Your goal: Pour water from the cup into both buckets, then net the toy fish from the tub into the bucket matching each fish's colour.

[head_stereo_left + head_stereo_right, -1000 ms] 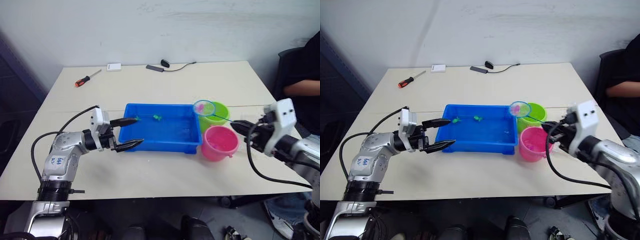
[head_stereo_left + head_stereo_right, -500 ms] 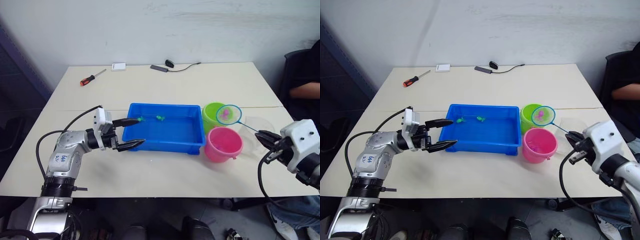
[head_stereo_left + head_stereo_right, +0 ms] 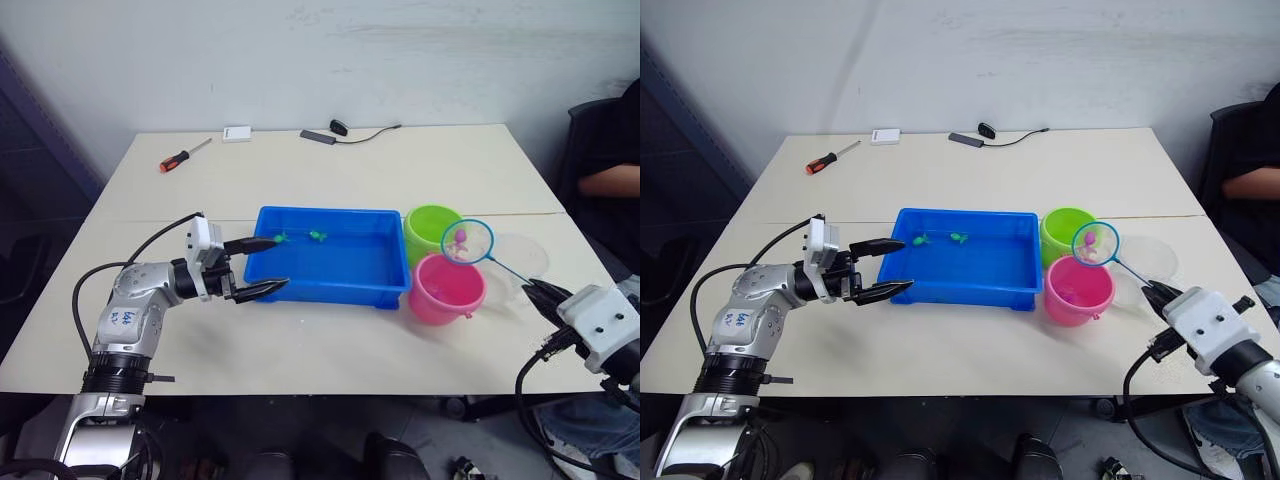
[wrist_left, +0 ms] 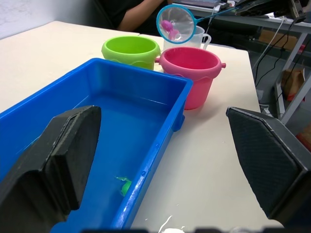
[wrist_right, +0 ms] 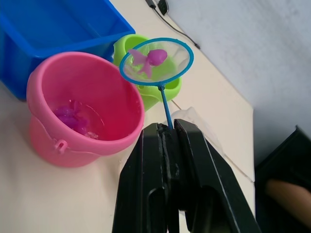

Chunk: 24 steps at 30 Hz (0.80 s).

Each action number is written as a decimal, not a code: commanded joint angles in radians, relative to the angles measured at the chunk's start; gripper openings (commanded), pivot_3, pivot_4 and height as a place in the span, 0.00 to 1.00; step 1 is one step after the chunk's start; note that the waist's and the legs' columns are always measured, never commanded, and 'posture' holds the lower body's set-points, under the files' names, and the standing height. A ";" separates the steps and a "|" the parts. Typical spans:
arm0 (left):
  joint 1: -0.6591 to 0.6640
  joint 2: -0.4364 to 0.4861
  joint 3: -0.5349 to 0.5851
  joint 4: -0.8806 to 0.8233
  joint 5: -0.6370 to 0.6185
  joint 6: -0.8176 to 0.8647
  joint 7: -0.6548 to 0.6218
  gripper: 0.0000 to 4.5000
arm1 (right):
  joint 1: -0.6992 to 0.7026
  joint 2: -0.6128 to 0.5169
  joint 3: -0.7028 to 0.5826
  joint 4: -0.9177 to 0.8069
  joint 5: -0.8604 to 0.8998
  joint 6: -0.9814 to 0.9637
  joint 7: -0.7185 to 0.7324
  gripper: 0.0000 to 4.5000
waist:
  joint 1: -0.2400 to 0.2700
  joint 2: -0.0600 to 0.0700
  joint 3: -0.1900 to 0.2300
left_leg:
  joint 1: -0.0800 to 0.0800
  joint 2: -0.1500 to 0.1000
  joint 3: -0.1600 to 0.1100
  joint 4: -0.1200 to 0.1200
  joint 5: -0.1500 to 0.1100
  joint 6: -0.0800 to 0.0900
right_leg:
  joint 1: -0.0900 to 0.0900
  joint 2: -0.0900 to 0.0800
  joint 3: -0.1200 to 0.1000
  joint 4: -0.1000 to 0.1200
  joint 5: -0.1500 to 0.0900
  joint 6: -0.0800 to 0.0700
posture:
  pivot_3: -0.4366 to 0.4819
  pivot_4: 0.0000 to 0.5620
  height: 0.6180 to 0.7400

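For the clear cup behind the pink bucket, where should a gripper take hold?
Probably the side handle of the cup, approached from the robot's right: the pink bucket and green bucket crowd its left side, and its smooth round wall offers less purchase.

Glossy plastic ware on a matt table

The tub (image 3: 330, 268) is smooth, shiny blue plastic, wet inside; the pink bucket (image 3: 446, 288) and green bucket (image 3: 432, 229), near the table's right edge, are glossy moulded plastic. The cup (image 3: 520, 258) is clear, colourless plastic. The net (image 5: 156, 61) has a fine, sheer mesh in a smooth blue rim, holding a glossy pink fish (image 5: 148, 59). The table (image 3: 330, 170) looks matt, pale and smooth. The right gripper's fingers (image 5: 201, 170) are smooth, shiny black plastic; the left gripper's pads (image 4: 265, 158) look matt and textured.
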 commanded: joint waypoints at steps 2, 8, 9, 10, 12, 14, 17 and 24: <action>-0.023 -0.005 0.005 0.000 0.005 -0.017 -0.004 0.99 | 0.025 -0.004 -0.011 0.080 -0.125 -0.216 -0.046 0.00 | -0.001 0.000 0.000 | 0.000 0.000 0.000 0.000 0.000 0.000 | 0.000 0.000 0.000 0.000 0.000 0.000 | 0.48 0.27 1.00; -0.022 -0.007 0.007 -0.001 0.005 -0.016 -0.002 0.99 | 0.000 -0.014 -0.003 0.177 -0.275 -0.410 -0.146 0.00 | -0.002 0.000 0.000 | 0.001 0.000 0.001 0.000 0.000 0.000 | 0.000 0.000 0.001 0.001 0.000 0.000 | 0.48 0.27 1.00; -0.021 -0.007 0.007 -0.002 0.006 -0.016 -0.002 0.99 | -0.008 -0.016 -0.002 0.193 -0.297 -0.440 -0.165 0.00 | -0.003 0.000 0.000 | 0.001 0.000 0.001 0.000 0.000 -0.001 | 0.000 0.000 0.001 0.001 0.000 0.000 | 0.48 0.27 1.00; -0.021 -0.008 0.007 -0.002 0.006 -0.016 -0.001 0.99 | -0.015 -0.019 0.002 0.212 -0.318 -0.473 -0.183 0.00 | -0.003 0.000 0.000 | 0.001 0.000 0.001 0.000 0.000 -0.001 | 0.000 0.000 0.001 0.001 0.000 0.000 | 0.48 0.27 1.00; -0.023 -0.010 0.007 0.001 0.008 -0.017 0.000 0.99 | -0.023 -0.026 0.012 0.245 -0.359 -0.533 -0.213 0.00 | -0.003 0.000 0.000 | 0.001 0.000 0.001 0.000 0.000 -0.001 | 0.000 0.000 0.001 0.001 0.000 0.000 | 0.48 0.27 1.00; -0.023 -0.010 0.009 0.000 0.008 -0.017 0.001 0.99 | -0.021 -0.029 0.015 0.274 -0.399 -0.586 -0.246 0.00 | -0.002 0.000 0.000 | 0.002 0.000 0.002 0.000 0.001 -0.001 | 0.001 0.000 0.001 0.001 0.000 0.000 | 0.48 0.27 1.00; -0.018 -0.010 0.011 -0.004 0.008 -0.016 0.003 0.99 | -0.018 -0.030 0.007 0.313 -0.468 -0.658 -0.314 0.00 | -0.001 0.000 0.000 | 0.002 0.000 0.001 0.000 0.001 -0.001 | 0.001 0.000 0.001 0.001 0.000 0.000 | 0.48 0.27 1.00; -0.008 -0.010 0.013 -0.014 0.006 -0.014 0.008 0.99 | -0.010 -0.030 -0.021 0.363 -0.659 -0.786 -0.520 0.00 | -0.004 0.000 0.000 | 0.003 0.000 0.002 0.000 0.001 -0.001 | 0.001 0.000 0.002 0.001 0.000 0.001 | 0.48 0.27 1.00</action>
